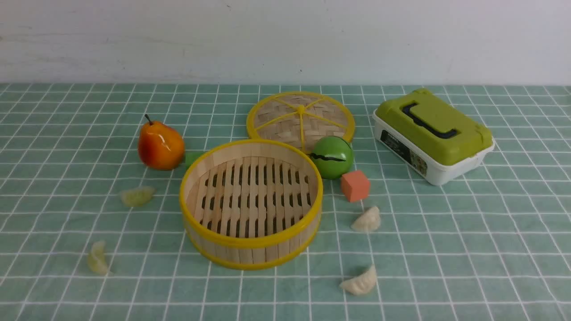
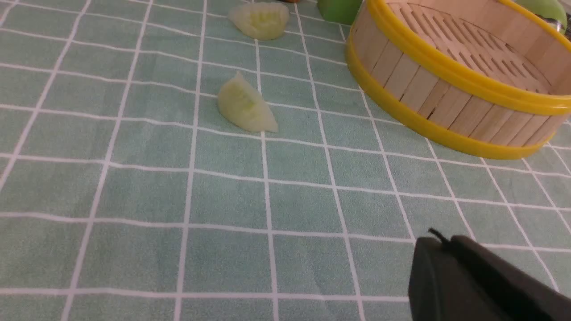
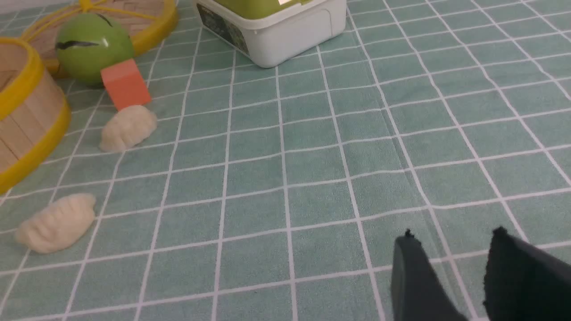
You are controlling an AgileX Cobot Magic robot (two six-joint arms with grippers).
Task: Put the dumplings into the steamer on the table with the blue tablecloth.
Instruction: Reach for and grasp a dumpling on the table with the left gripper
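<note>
Counter [image 1: 446, 249] w/ blue tablecloth [image 1: 67, 133] carries everything. Steamer [image 1: 250, 252] sits centre, open side up, empty, prob. so either arm can drop in from its own side. Green-lidded box [image 1: 432, 133] far right, well apart. Woven lid [image 1: 300, 117] lies flat behind the steamer, off it, so the basket mouth is free. Pear [image 1: 160, 145], green ball [image 1: 332, 157], orange cube [image 1: 355, 185] crowd the back; look like distractors. Dumplings all on the cloth, none in yet: 2 yellow-green [image 1: 137, 195] [image 1: 97, 258] left of the steamer, 2 cream [image 1: 366, 220] [image 1: 359, 281] right, a fair split per arm. Left hand [image 2: 439, 243]: tips look pressed together, holding nothing. Right hand [image 3: 453, 236]: small gap between the tips, also empty.
</note>
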